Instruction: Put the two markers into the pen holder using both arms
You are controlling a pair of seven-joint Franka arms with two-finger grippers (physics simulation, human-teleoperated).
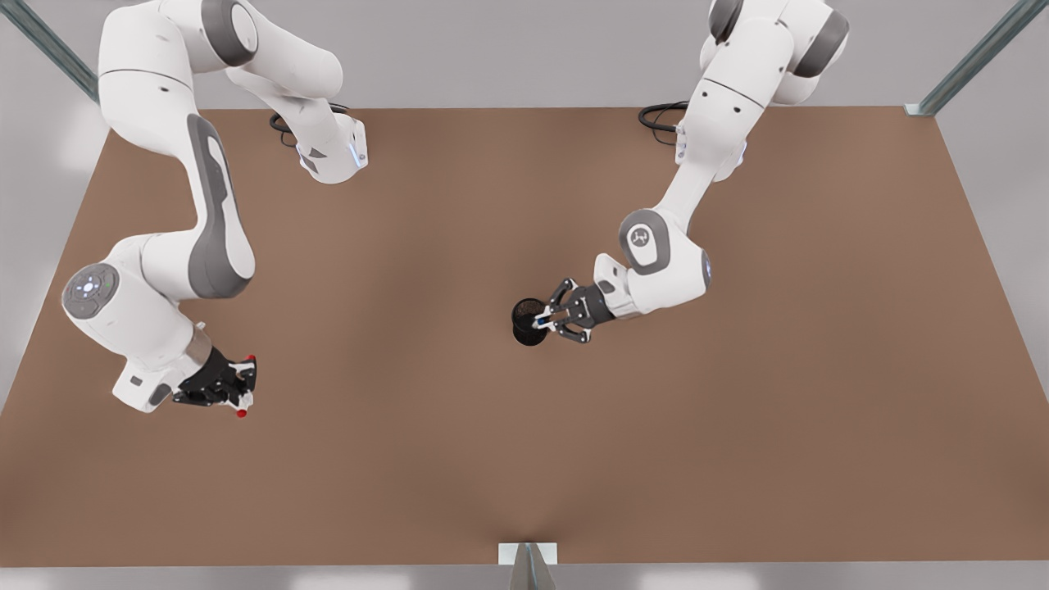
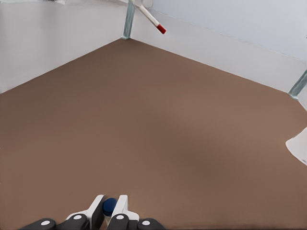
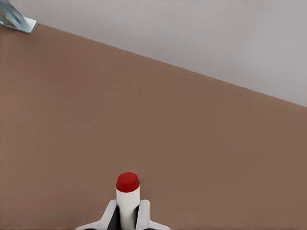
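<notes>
The blue marker (image 2: 110, 206) is gripped by the left gripper (image 1: 556, 315) over the pen holder (image 1: 529, 320). The red marker (image 3: 128, 199) is clamped in the right gripper (image 1: 239, 385), well apart.

A broad brown desk (image 1: 459, 459) fills the middle of the room, its top matte and plain; pale grey walls (image 1: 524, 49) close in behind it; slanted metal struts (image 1: 971, 61) stand at the far corners, left and right; a small metal bracket (image 1: 529, 557) sits at the near edge; the light is soft and even.
</notes>
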